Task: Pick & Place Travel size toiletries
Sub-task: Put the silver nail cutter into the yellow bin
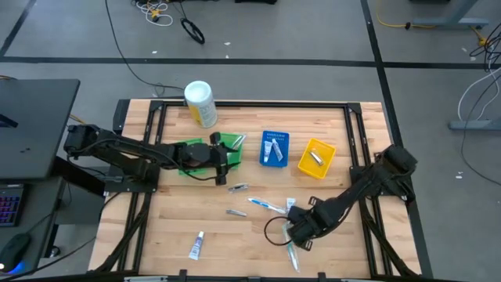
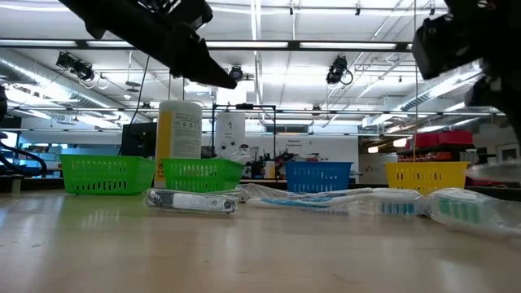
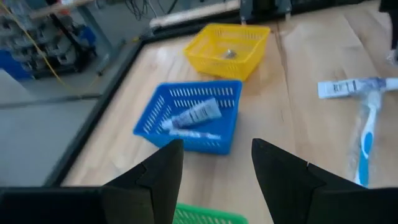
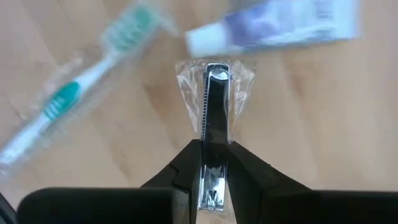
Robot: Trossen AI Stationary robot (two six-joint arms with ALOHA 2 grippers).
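The right gripper (image 4: 213,180) is down at the near right part of the table (image 1: 164,227), its two fingers pressed against the sides of a silvery nail clipper in a clear wrapper (image 4: 214,106) — clamped on it, with the clipper lying level between the fingers and its far end poking out beyond them. Just beside it on the wood lie a green toothbrush (image 4: 59,102) in a clear wrap and a small white tube with blue marks (image 4: 273,28). The left gripper (image 3: 214,174) hovers over the green bin (image 1: 205,153) at the middle left of the table, its fingers partly open and holding nothing. To the right of that bin stands the blue bin (image 1: 274,148) with white tubes inside, and right of that the yellow bin (image 1: 316,157) with a silvery piece in it. A white-and-yellow canister (image 1: 200,103) stands at the far edge, left of centre. More toiletries lie loose on the wood: a blue-and-white toothbrush (image 1: 266,205) near the middle, two silvery pieces (image 1: 238,188) left of it — one nearer than the other — and a white tube (image 1: 196,245) at the near left.
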